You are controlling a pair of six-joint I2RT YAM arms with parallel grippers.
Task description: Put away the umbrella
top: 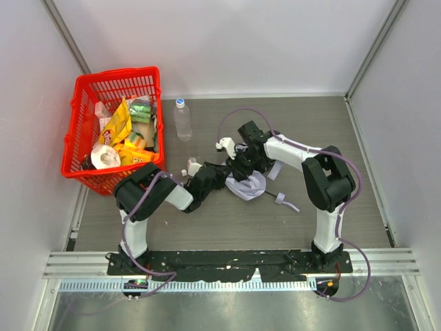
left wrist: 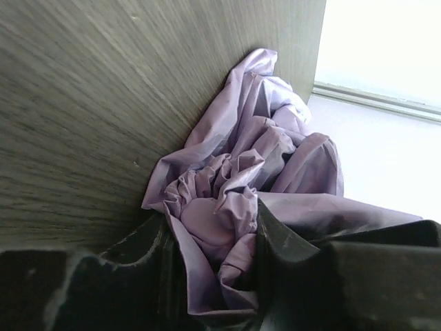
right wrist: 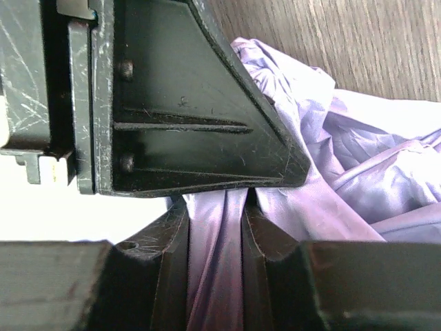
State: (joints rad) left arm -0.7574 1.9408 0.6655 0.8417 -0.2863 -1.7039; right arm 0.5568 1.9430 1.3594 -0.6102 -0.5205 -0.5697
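Closest to the top camera are the two arm bases; both arms reach to the same spot, right of the red shopping basket (top: 147, 72) and well apart from it. The umbrella (top: 249, 185) lies there as a crumpled lavender heap on the grey surface (top: 207, 227), its pale strap (top: 286, 201) trailing off the side away from the basket. The left claw (top: 218, 177) meets the heap on the basket side and the right claw (top: 244, 165) close beside it. A clear plastic bottle (top: 182, 118) stands just beside the basket's far corner.

From the left wrist, that claw is clamped on a thick bunch of canopy.

From the right wrist, that claw pinches a narrow fold tightly, hard beside a black part that I take for the left claw.

With both holds on loose cloth only, I'd say they should move together and slowly, never pulling apart. The shaft and handle stick out, so watch for them dragging. The basket looks the likely home; lift high enough to clear its rim and pass the bottle.
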